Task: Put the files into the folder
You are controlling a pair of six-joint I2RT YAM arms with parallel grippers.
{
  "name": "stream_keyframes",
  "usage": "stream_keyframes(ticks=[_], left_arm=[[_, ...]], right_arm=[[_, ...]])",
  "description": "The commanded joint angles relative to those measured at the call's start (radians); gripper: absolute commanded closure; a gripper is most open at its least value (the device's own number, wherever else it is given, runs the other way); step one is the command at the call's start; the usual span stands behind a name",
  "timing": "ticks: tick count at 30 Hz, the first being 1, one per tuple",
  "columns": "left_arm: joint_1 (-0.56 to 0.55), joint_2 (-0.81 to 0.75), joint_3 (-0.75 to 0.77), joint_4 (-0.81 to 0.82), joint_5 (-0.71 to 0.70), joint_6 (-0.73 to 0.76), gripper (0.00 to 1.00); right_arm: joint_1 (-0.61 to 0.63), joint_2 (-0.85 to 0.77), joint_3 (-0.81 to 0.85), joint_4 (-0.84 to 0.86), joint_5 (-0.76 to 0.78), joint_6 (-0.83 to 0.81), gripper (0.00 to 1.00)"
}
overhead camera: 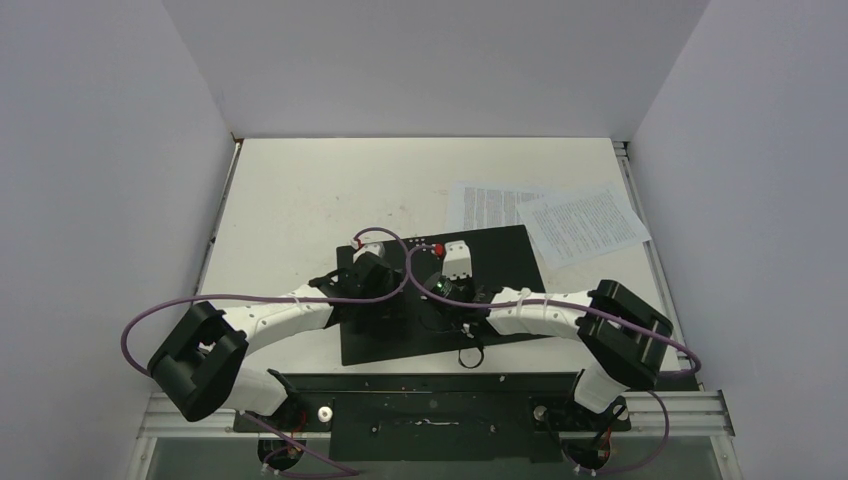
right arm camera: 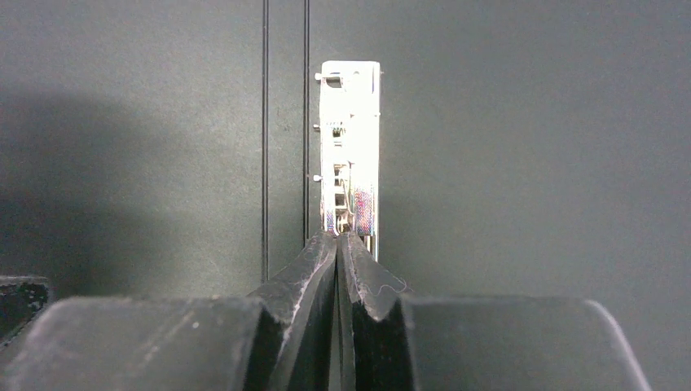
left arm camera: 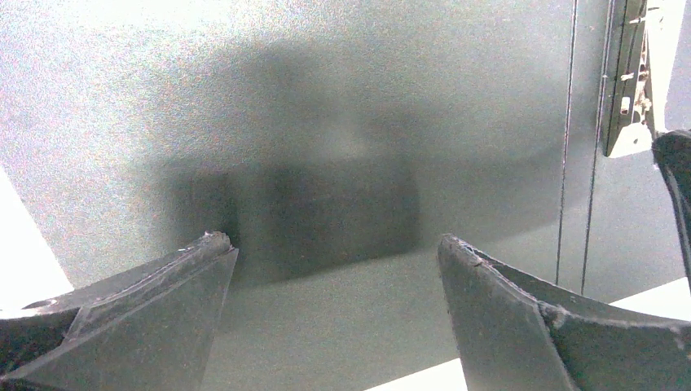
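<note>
The left gripper (left arm camera: 334, 244) hovers with jaws spread over the open folder (overhead camera: 372, 345). The right gripper (right arm camera: 338, 238) is clenched at the near end of the folder's metal clip (right arm camera: 350, 130) — probably working it open. The files (overhead camera: 585, 225) lie by the folder's far right corner — fetching them likely comes next.

My left arm (overhead camera: 290, 318) and right arm (overhead camera: 545, 312) are white, with black joints by the base plate (overhead camera: 430, 395). Both carry purple cables (overhead camera: 240, 298). My fingers (left arm camera: 147, 318) are black.
</note>
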Motion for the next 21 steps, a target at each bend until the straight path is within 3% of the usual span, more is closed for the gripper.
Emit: stream_keyframes(ticks=[1, 21], left_arm=[[-0.001, 0.031, -0.028, -0.051, 0.008, -0.014, 0.03], [-0.015, 0.012, -0.034, -0.047, 0.022, -0.022, 0.03]], right_arm=[[-0.019, -0.013, -0.003, -0.146, 0.024, -0.015, 0.95], [-0.040, -0.108, 0.146, -0.112, -0.003, -0.079, 0.95]])
